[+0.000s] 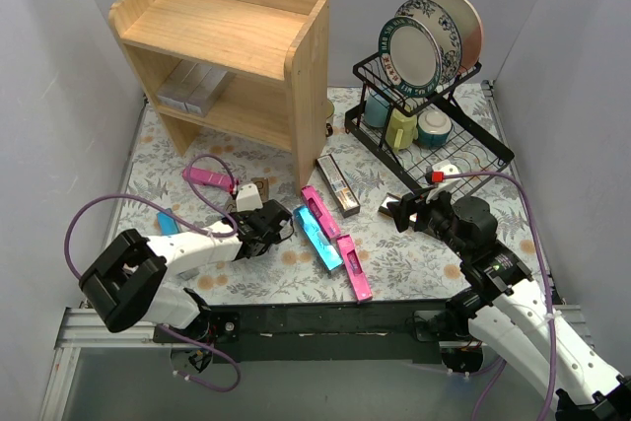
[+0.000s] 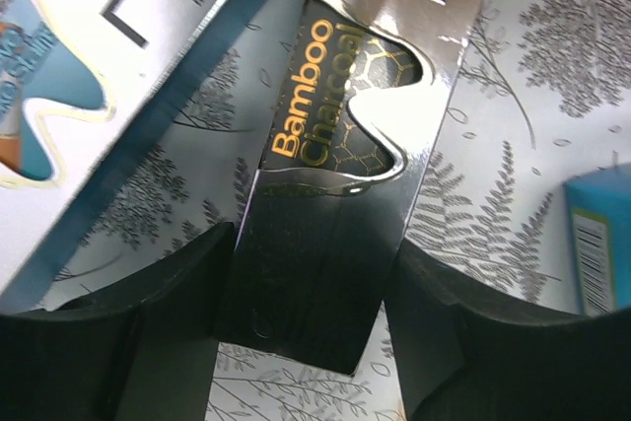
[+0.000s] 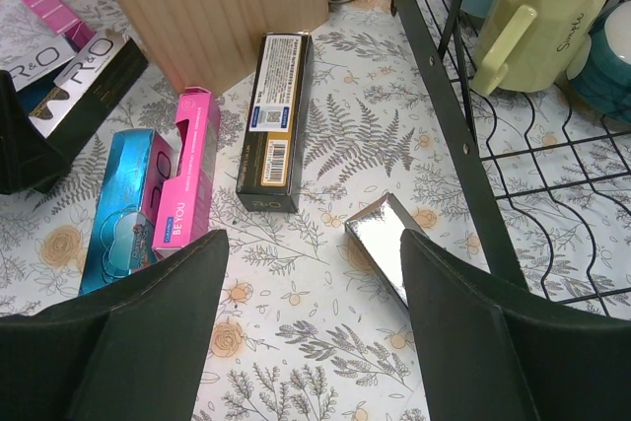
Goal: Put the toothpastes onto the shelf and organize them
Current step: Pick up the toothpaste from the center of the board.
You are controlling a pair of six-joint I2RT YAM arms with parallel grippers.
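Charcoal toothpaste sits gripped between left jaws.

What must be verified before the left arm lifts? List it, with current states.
1. Bamboo Charcoal carton sits between the left gripper fingers: ok.
2. Grip firm enough to lift: cannot tell.
3. Silver-teal carton clear of it: not ok, it crowds the far end.
4. Shelf top tier free for placing: ok.
5. Right gripper open, holding nothing: ok.
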